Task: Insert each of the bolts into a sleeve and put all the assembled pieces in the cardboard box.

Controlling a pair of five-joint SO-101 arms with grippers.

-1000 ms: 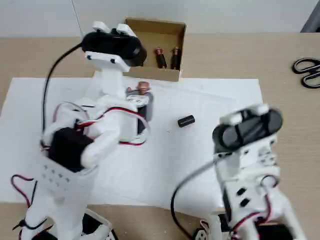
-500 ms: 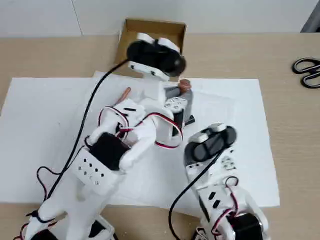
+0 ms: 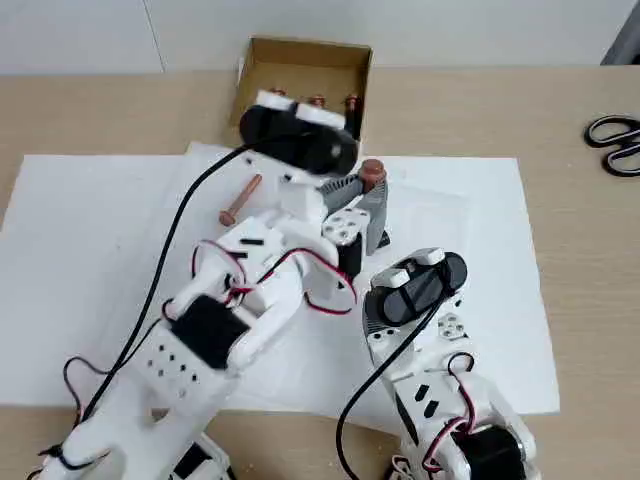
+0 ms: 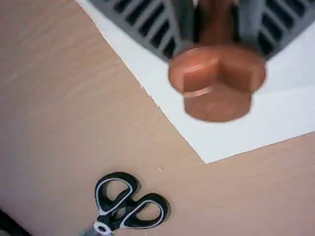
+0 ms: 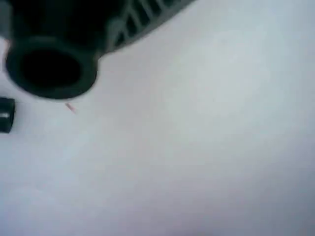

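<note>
My left gripper [image 3: 366,192] is shut on a copper bolt [image 3: 372,174] and holds it above the white paper, head towards the far side; in the left wrist view the hexagonal head of the bolt [image 4: 216,83] sticks out between the grey fingers [image 4: 147,19]. My right gripper [image 5: 61,32] is shut on a black sleeve [image 5: 49,73], open end facing the camera. Another black sleeve [image 3: 381,240] lies on the paper beside the left gripper. A loose bolt [image 3: 240,200] lies on the paper to the left. The cardboard box [image 3: 305,55] at the back holds several assembled pieces [image 3: 317,101].
A white paper sheet [image 3: 80,250] covers the middle of the wooden table. Black-handled scissors [image 3: 615,143] lie at the far right, also in the left wrist view as scissors [image 4: 128,206]. The right arm's camera housing [image 3: 415,285] sits just in front of the left gripper.
The left arm swung right from beside the box to the paper's middle with the bolt. The right arm moved left towards it. The loose bolt came into sight.
</note>
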